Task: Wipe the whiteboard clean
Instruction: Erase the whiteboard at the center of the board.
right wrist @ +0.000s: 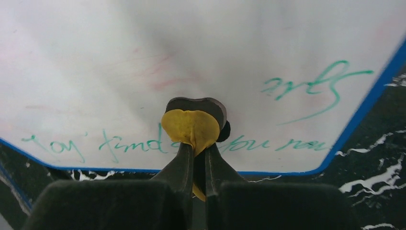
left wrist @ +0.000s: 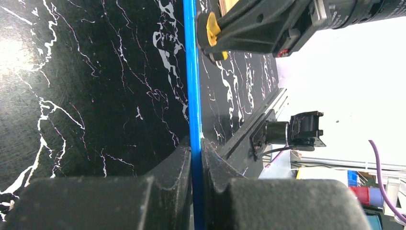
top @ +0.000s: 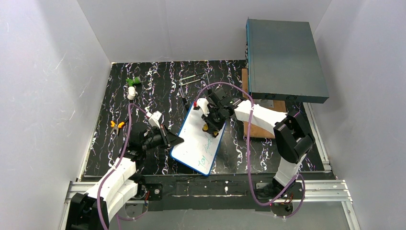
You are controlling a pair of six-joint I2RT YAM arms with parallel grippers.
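Left end effector (top: 174, 140) gripped the whiteboard (top: 194, 146) by its left edge above the table (top: 143, 96). Its wrist view: jaws shut on the blue frame (left wrist: 192, 72). Right end effector (right wrist: 195, 146), in its own view clamped on a yellow eraser (right wrist: 190, 127), pressed the whiteboard; upper part looked wiped, green writing (right wrist: 306, 86) was left.

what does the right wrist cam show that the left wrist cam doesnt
Only the right wrist: the white face of the whiteboard, with green writing and faint red smudges. Only the left wrist: the left gripper clamped on the board's blue edge, seen edge-on. Both: the blue frame, the right gripper pinching a yellow pad, and the black marbled table.
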